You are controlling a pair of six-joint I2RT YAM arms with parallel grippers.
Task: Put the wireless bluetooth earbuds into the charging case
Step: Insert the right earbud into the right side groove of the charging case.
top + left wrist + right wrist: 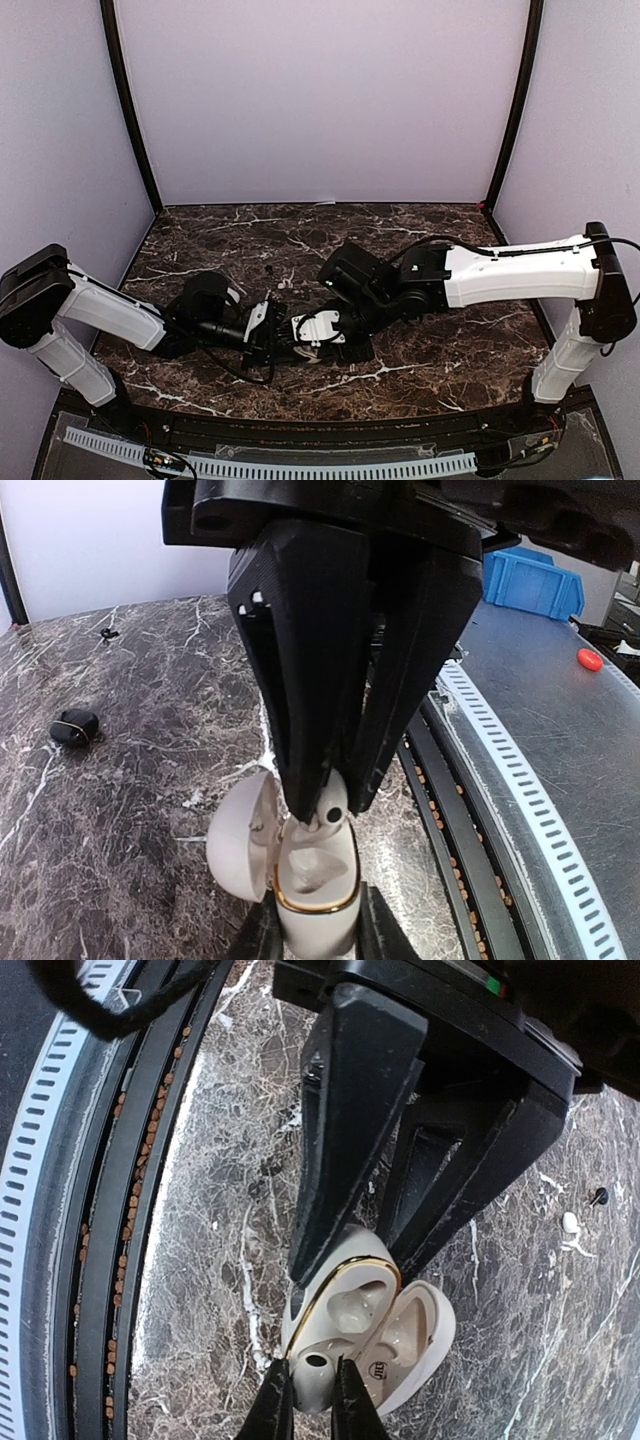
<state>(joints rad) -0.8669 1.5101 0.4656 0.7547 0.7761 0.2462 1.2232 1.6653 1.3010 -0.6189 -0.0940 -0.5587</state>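
Nearest, a slotted rail [270, 466] runs along the front edge of the table [430, 225], with little room between it and the work. Just beyond it the two grippers meet tip to tip, left of centre. The left gripper [352, 1265] is clamped on the sides of the white case [315, 905], whose lid [238, 845] hangs open toward the far side. The right gripper is pinched on a white earbud [314, 1372], held at the case's gold-rimmed mouth over one well; I cannot tell whether it is seated. Past the grippers the table lies open out to the back wall [320, 100]. Only small things lie on it, all well apart from the case: a black lump [75, 727], a loose white bud [570, 1222] and a black speck [598, 1196].
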